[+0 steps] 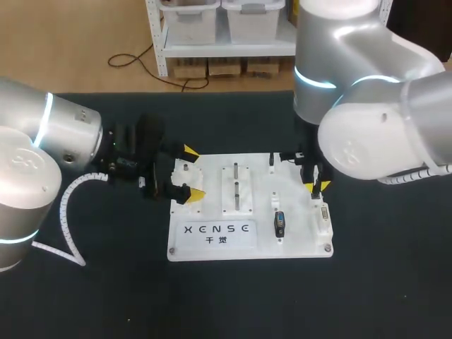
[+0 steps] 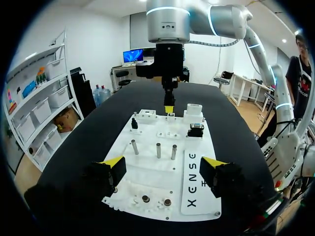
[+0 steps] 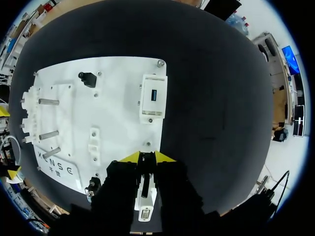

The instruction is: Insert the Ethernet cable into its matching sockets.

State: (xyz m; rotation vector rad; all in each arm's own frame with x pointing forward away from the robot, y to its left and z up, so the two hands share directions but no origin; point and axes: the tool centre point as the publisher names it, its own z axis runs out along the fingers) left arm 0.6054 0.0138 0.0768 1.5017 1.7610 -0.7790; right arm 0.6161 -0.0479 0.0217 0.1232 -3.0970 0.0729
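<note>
The white socket board (image 1: 212, 244) lies in the middle of the black table. My right gripper (image 1: 317, 186) stands upright over the board's right edge, between a white block with a blue port (image 3: 152, 96) and another white connector block (image 1: 323, 212). In the right wrist view its fingers (image 3: 165, 157) stand close together on a small black plug (image 3: 143, 189) that points down at the board; a short piece of black cable shows on it. My left gripper (image 1: 193, 171) is at the board's left edge, open, with its tips astride two round sockets (image 2: 156, 200) and nothing held.
Three metal pegs (image 1: 235, 187) stand upright in the board's middle. A black plug (image 1: 272, 161) sits near the far edge, and a black and blue connector (image 1: 280, 224) sits nearer the front. Bare black table surrounds the board.
</note>
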